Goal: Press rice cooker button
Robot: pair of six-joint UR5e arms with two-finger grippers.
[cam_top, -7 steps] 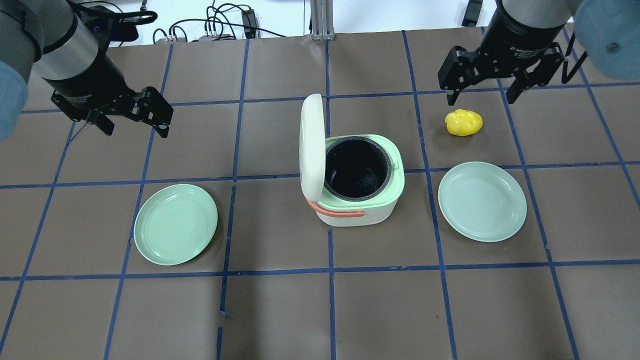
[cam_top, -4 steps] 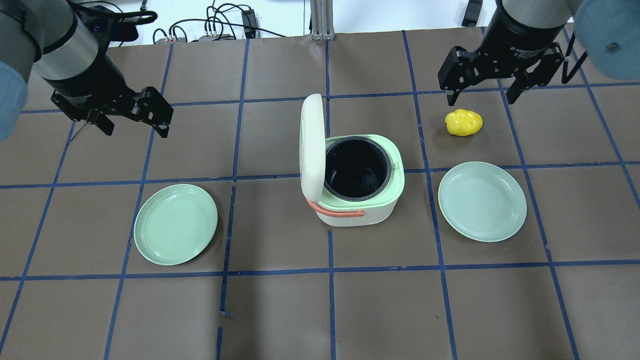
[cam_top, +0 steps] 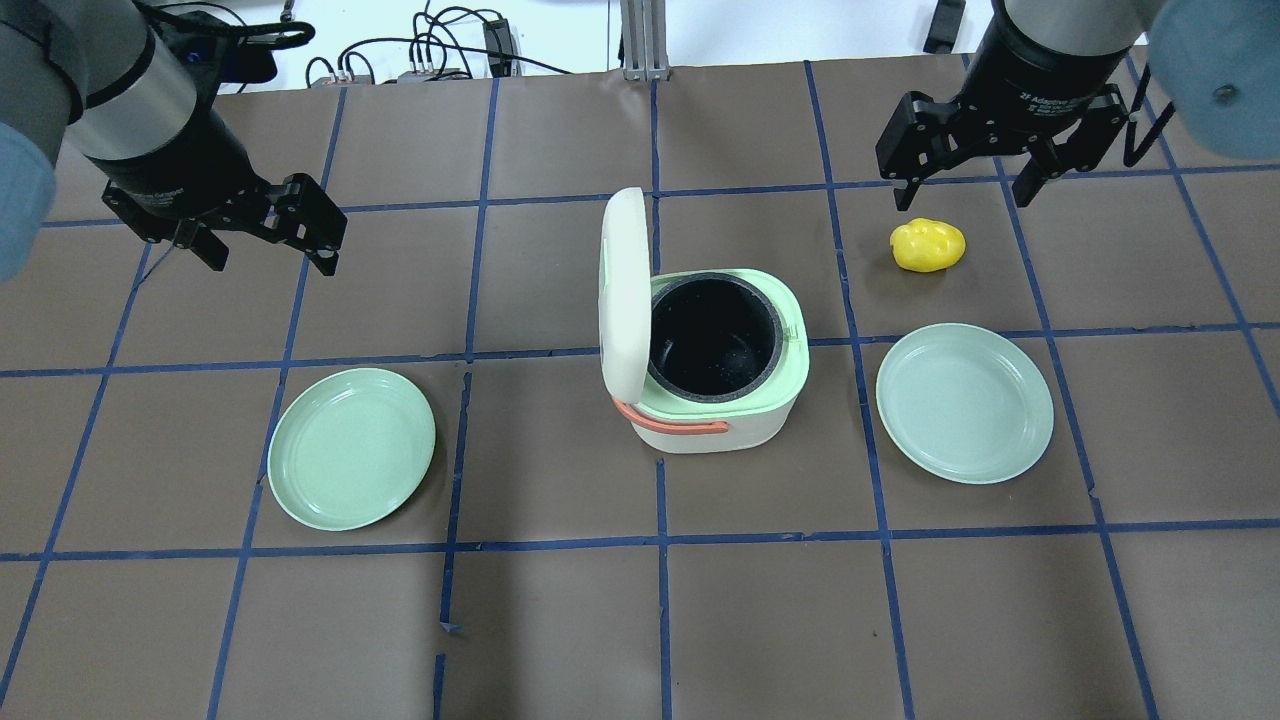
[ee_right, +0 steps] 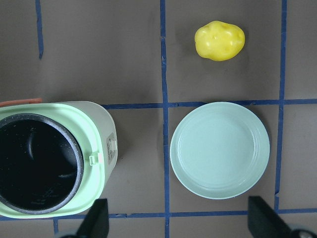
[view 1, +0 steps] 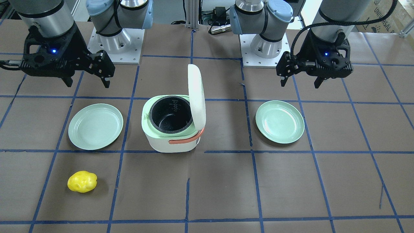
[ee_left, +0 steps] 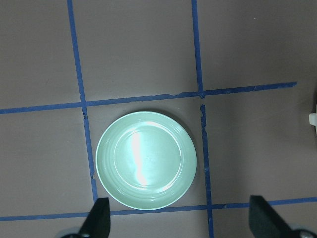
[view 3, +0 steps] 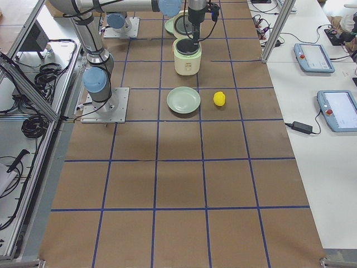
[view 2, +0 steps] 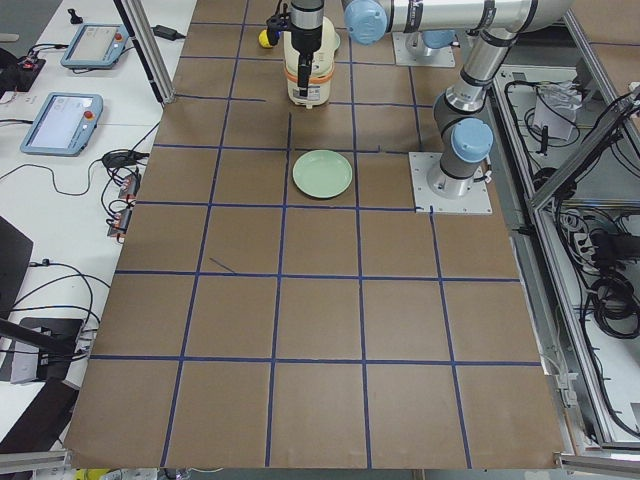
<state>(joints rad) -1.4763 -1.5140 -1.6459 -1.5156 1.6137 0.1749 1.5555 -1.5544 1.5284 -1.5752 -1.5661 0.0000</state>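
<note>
Presently: rice cooker (cam_top: 750,430), bench centre, lid (cam_top: 625,290) upright. Rigid plastic shell, probably light and liable to slide; not for gripping, press side button (ee_right: 112,148) squarely. Left gripper (cam_top: 270,258), right gripper (cam_top: 965,195): fingers spread, empty, toward the bench's left and right edges.

I have a brown paper-covered worktop (cam_top: 560,620) in front of me, ruled into squares with blue tape. One round pale green plate (cam_top: 351,449) lies flat on the robot's left side. A second pale green plate (cam_top: 964,402) lies flat on its right, well apart from the first. A lumpy yellow potato-shaped toy (cam_top: 928,245) sits near the second plate, on its side away from the robot, not touching it. Black cables (cam_top: 430,50) trail beyond the worktop's far edge. Two grey control pendants (view 3: 315,57) rest on the white side bench.
</note>
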